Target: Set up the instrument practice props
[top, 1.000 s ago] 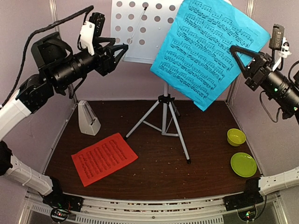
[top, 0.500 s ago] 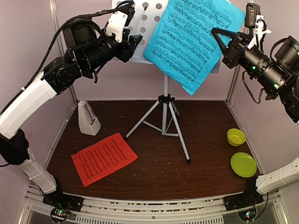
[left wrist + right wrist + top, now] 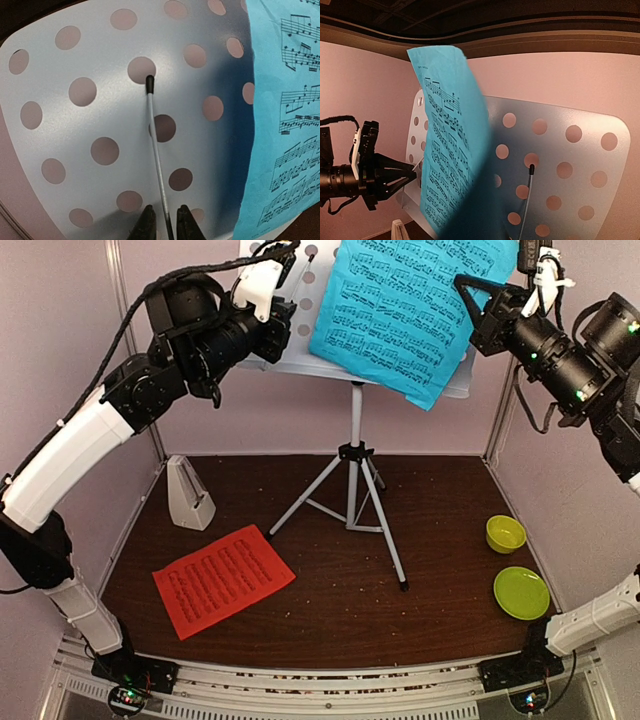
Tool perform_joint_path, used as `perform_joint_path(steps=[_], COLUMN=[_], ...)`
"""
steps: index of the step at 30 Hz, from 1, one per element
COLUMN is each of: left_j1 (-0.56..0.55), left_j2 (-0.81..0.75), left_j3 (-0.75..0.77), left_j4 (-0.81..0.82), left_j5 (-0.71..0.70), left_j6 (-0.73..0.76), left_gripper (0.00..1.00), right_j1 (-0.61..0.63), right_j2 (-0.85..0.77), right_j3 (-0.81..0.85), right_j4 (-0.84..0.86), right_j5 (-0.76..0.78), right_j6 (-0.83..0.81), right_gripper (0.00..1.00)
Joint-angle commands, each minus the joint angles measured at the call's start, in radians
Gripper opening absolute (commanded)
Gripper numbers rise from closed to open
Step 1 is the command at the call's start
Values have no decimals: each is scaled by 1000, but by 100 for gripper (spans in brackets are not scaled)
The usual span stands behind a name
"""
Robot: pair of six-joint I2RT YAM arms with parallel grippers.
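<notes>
**Top view**
- Music stand: white perforated desk (image 3: 300, 348) on white tripod legs (image 3: 352, 495). It stands upright at the middle back of the brown surface (image 3: 440, 630).
- Blue sheet (image 3: 400, 310): print outward, tilted across the right half of the desk. Its lower corner hangs past the desk's bottom lip.
- Right fingers (image 3: 478, 295): at the right edge of the blue sheet, closed tight and pinching that edge.
- Left fingers (image 3: 283, 328): up against the left half of the desk.
- Red sheet (image 3: 222, 580): flat on the surface, front-left of the tripod legs and apart from them.
- Metronome (image 3: 188, 493): upright, left of the tripod legs.
- Bowl (image 3: 505, 533) and plate (image 3: 521, 592): right of the tripod legs, with the plate further forward.

**Left wrist view**
- The desk fills the frame, and the blue sheet covers its right side.
- Thin rod (image 3: 156, 150): black-tipped, lying up the face of the desk.
- Left fingers: a narrow gap apart, one on each side of the rod's lower end. Whether they press on the rod cannot be told.

**Right wrist view**
- Right fingers: not seen in this view.
- The blue sheet rises from the bottom edge and bows in front of the desk's left part.
- The rod shows on the bare right part of the desk.
- Left fingers: at the far left, pointing at the desk.
</notes>
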Motion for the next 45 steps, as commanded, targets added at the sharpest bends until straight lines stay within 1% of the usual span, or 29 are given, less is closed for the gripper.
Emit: perform_joint_path(steps=[1, 4, 5, 15, 21, 37, 41, 45], left_j1=[-2, -2, -2, -2, -2, 4, 4, 4], left_j2=[-22, -35, -40, -86, -117, -151, -154, -158], left_j3=[-33, -64, -78, -200, -290, -403, -418, -424], left_j4=[92, 126, 141, 318, 441, 566, 581, 579], left_j5=[-21, -22, -22, -17, 57, 116, 133, 156], left_j6=[10, 19, 22, 51, 87, 141, 153, 158], left_gripper=[12, 1, 0, 0, 0, 0, 0, 0], right_j1=[-19, -25, -29, -50, -54, -56, -56, -57], right_j2=[22, 33, 35, 48, 78, 236, 274, 305], right_j3=[24, 24, 24, 13, 37, 198, 237, 266], right_j4=[30, 38, 41, 78, 92, 106, 107, 112], right_j5=[31, 39, 41, 105, 114, 157, 143, 95], right_j6=[-16, -20, -21, -31, -43, -93, -106, -144], right_gripper=[0, 0, 0, 0, 0, 0, 0, 0])
